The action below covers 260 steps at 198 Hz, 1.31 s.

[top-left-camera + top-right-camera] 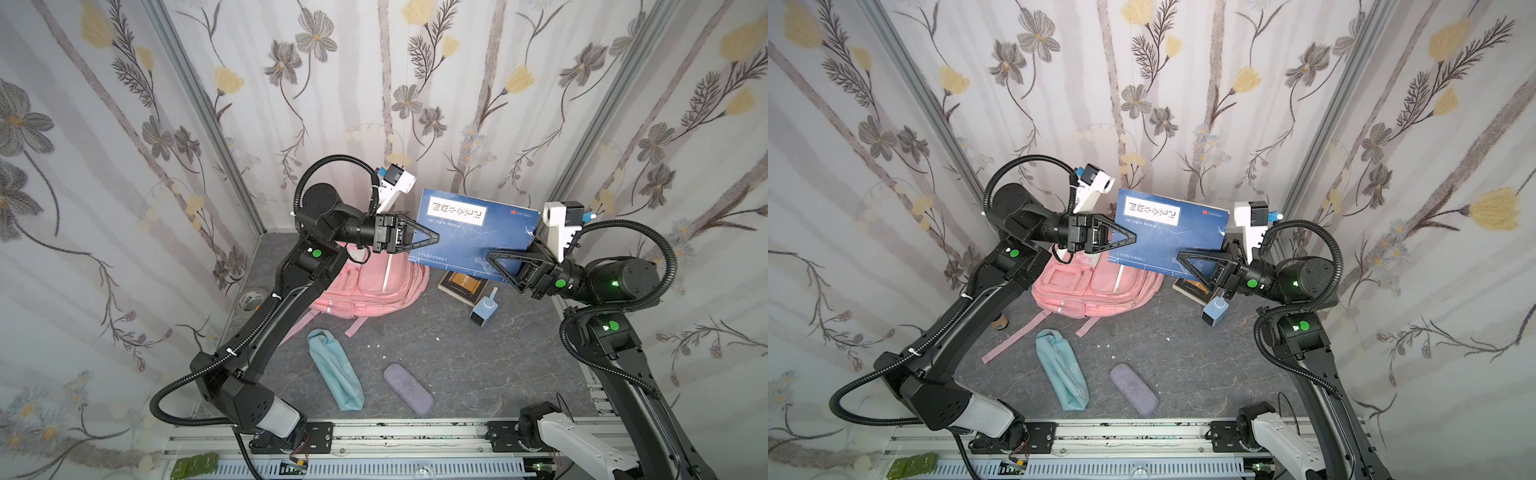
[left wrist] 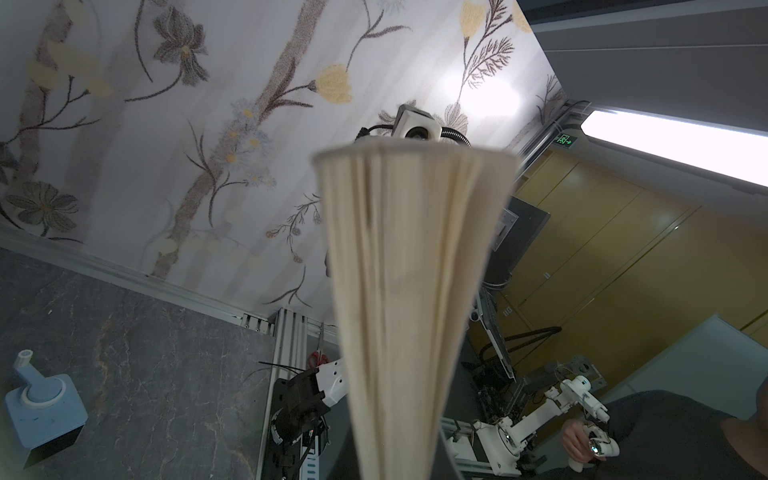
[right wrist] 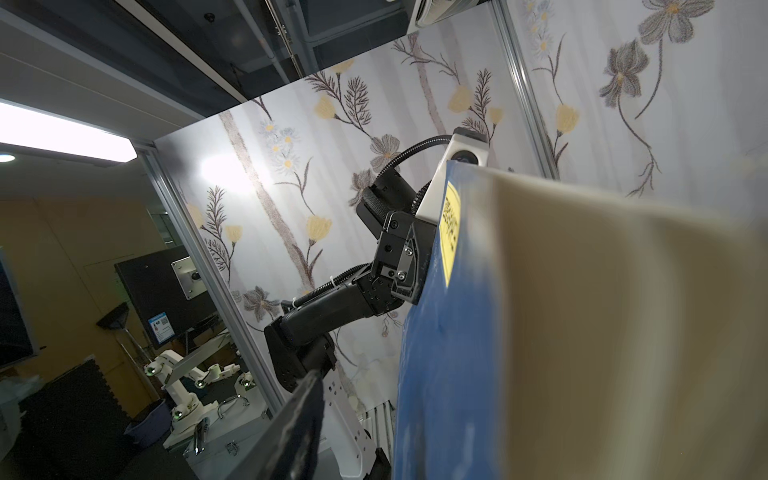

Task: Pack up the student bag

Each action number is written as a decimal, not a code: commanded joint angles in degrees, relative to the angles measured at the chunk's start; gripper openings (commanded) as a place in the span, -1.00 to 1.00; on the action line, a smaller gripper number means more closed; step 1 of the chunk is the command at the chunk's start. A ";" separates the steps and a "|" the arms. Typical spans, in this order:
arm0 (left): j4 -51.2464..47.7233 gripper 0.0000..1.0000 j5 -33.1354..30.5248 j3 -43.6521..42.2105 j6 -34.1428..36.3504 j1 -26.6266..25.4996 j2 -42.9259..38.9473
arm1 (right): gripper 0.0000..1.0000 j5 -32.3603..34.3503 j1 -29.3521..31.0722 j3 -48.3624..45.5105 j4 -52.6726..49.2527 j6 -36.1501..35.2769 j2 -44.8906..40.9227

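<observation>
Student bag (image 1: 374,286) is lying on the table (image 1: 457,357) below the airborne blue book (image 1: 469,237), nearer the left gripper (image 1: 434,237), which is clamping the book's edge; right gripper (image 1: 492,254) is straddling the opposite edge, grip unclear.

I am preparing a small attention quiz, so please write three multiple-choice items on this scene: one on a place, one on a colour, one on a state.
1. Where is the light-teal pencil pouch, relative to the pink backpack? A. inside it; B. outside it, on the table beside the purple case; C. on top of it.
2. What colour is the cover of the book held in the air? A. red; B. blue; C. green.
3. What is the left gripper's state? A. open above the table; B. shut on a backpack strap; C. shut on the book's edge.
Key: 1B, it lies flat there; 2B, blue cover with a white label; 3C, its jaws close over that edge.
</observation>
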 commanded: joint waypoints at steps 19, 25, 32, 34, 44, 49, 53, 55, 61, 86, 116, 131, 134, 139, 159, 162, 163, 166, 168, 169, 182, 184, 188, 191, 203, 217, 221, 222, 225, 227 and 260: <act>-0.36 -1.00 0.21 0.22 1.32 -0.58 -0.12 | -0.84 2.90 0.89 0.05 2.02 0.03 0.71; -0.87 -1.00 0.21 0.22 1.83 -0.50 -0.22 | -1.00 3.17 0.87 0.11 1.37 -0.27 0.80; -1.32 -1.00 0.26 0.22 2.50 -0.52 -0.38 | -1.00 3.67 0.87 0.27 0.23 -0.79 0.89; -1.38 -1.00 0.27 0.22 2.74 -0.52 -0.40 | -1.00 3.92 0.87 0.36 -0.26 -1.07 0.96; -1.89 -1.00 0.14 0.22 4.01 -0.48 -0.65 | -1.00 5.27 0.87 0.83 -3.10 -2.66 0.99; -2.05 -1.00 0.04 0.22 4.71 -0.35 -0.80 | -1.00 5.76 0.87 1.02 -4.23 -3.26 1.06; -2.27 -1.00 -0.10 0.13 5.32 -0.26 -0.96 | -1.00 6.06 0.87 1.03 -4.81 -3.59 1.09; -2.45 -1.00 -0.24 0.06 5.73 -0.17 -1.01 | -1.00 6.17 0.87 1.03 -4.95 -3.70 1.07; -3.03 -0.98 -0.60 -0.03 7.00 0.01 -1.39 | -1.00 6.36 0.86 1.03 -5.43 -3.89 1.16; -9.99 -0.40 -5.35 -0.99 16.32 1.41 -4.36 | -1.00 7.38 0.74 0.99 -6.67 -4.33 1.07; -25.61 0.54 -23.93 -2.66 36.14 1.94 -10.57 | -1.00 12.38 -0.94 1.21 -13.21 -6.66 -0.32; -26.12 0.72 -36.66 -5.56 41.32 1.97 -13.39 | -1.00 17.65 -2.78 0.58 -18.45 -8.17 -1.86; -26.09 0.73 -39.86 -6.04 41.80 1.93 -13.71 | -1.00 18.76 -3.31 0.39 -19.30 -8.24 -2.15; -26.44 0.74 -44.32 -6.63 42.59 1.97 -14.12 | -1.00 20.44 -4.21 -0.11 -20.64 -8.16 -2.53; -30.53 0.74 -58.68 -6.44 44.86 1.97 -13.83 | -1.00 26.59 -8.42 -1.34 -26.06 -6.91 -4.37; -31.49 0.74 -60.29 -6.20 45.07 1.97 -13.59 | -1.00 27.19 -9.09 -1.39 -26.75 -6.85 -4.50; -31.78 0.74 -60.80 -6.11 45.14 1.97 -13.46 | -1.00 27.39 -9.25 -1.41 -26.95 -6.80 -4.53; -32.70 0.73 -62.18 -5.89 45.33 1.95 -13.15 | -1.00 28.04 -9.81 -1.35 -27.56 -6.76 -4.62; -33.40 0.72 -63.16 -5.70 45.42 1.92 -12.91 | -1.00 28.34 -10.13 -1.34 -27.99 -6.76 -4.71; -33.66 0.72 -63.55 -5.60 45.45 1.90 -12.77 | -1.00 28.53 -10.21 -1.30 -28.14 -6.76 -4.72; -37.48 0.69 -68.61 -4.93 45.15 1.88 -11.32 | -1.00 29.89 -11.78 -0.83 -29.57 -6.82 -4.70; -38.00 0.68 -69.24 -4.89 45.02 1.88 -11.14 | -1.00 29.99 -11.92 -0.75 -29.66 -6.77 -4.59; -38.83 0.68 -70.44 -4.92 44.83 1.84 -10.74 | -1.00 30.04 -12.18 -0.50 -29.69 -6.71 -4.50; -39.41 0.67 -71.34 -4.98 44.72 1.88 -10.43 | -1.00 30.10 -12.36 -0.34 -29.68 -6.75 -4.41; -41.43 0.65 -74.03 -5.45 44.23 1.88 -9.13 | -1.00 29.98 -12.69 0.62 -29.64 -6.75 -3.69; -44.63 0.61 -76.26 -4.96 43.76 1.89 -6.72 | -1.00 29.49 -12.86 1.79 -29.72 -6.70 -2.91; -45.60 0.60 -76.57 -4.65 43.66 1.89 -5.99 | -1.00 29.29 -12.91 2.09 -29.78 -6.75 -2.72; -45.82 0.60 -76.63 -4.59 43.60 1.89 -5.79 | -1.00 29.23 -12.87 2.17 -29.82 -6.75 -2.67; -46.54 0.60 -76.87 -4.35 43.43 1.88 -5.28 | -1.00 29.06 -12.91 2.39 -29.85 -6.76 -2.51; -46.99 0.59 -77.00 -4.18 43.27 1.97 -4.90 | -1.00 28.86 -12.92 2.54 -29.93 -6.71 -2.42; -49.61 0.59 -77.78 -4.00 40.64 1.88 -0.55 | -1.00 27.61 -12.91 2.73 -31.29 -7.27 -2.53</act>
